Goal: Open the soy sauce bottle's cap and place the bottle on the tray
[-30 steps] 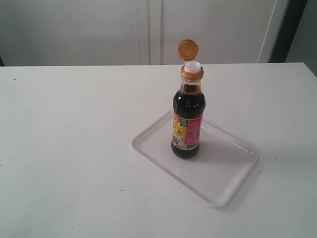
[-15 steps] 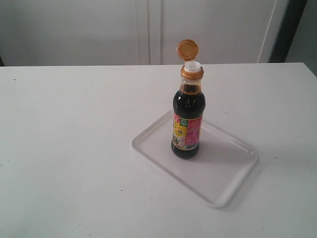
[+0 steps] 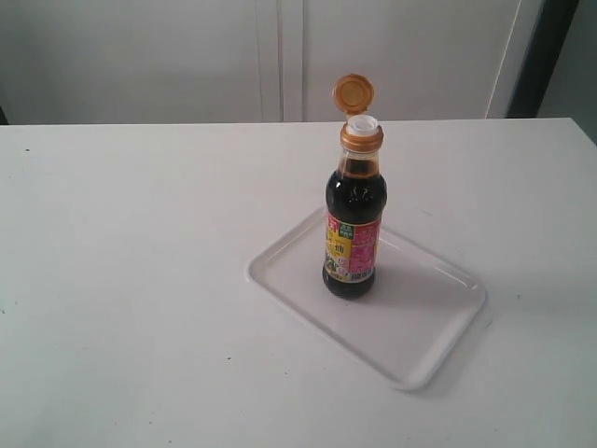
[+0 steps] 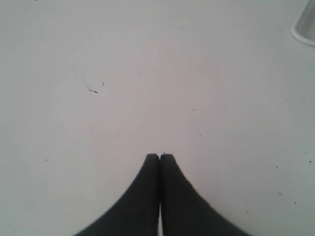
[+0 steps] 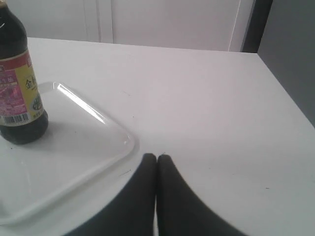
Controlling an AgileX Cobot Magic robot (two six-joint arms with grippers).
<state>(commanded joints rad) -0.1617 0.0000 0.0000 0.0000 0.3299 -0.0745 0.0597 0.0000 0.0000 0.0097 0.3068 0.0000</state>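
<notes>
1. White and almost bare, the table [image 3: 140, 280] fills most of the exterior view, with pale wall panels [image 3: 280, 56] behind it and a dark vertical strip [image 3: 536, 56] at about 1 o'clock.
2. Right of the table's middle lies the tray [image 3: 420, 345], a flat white rectangle with rounded corners and a low rim, set at a slant so that one corner points toward 5 o'clock.
3. The soy sauce bottle [image 3: 354, 233] stands upright on the tray, toward its 10 o'clock end (its base is wholly inside the rim). Its liquid is near-black and its label is pink, yellow and green.
4. The cap [image 3: 354, 94] is flipped open: the golden-tan lid stands up and back on its hinge, above the matching collar and the bare white spout [image 3: 363, 123].
5. Neither arm shows in the exterior view.
6. The left gripper [image 4: 160, 156] hangs over bare table, its two black fingers pressed together with nothing between them. A small piece of a pale curved rim [image 4: 304, 27] shows at the picture's edge; what it belongs to is unclear.
7. The right gripper [image 5: 156, 157] likewise has its fingers closed on nothing. It sits just beside the tray's rim [image 5: 129, 142], apart from the bottle, whose lower body and label appear on the tray's far side from the fingers.
</notes>
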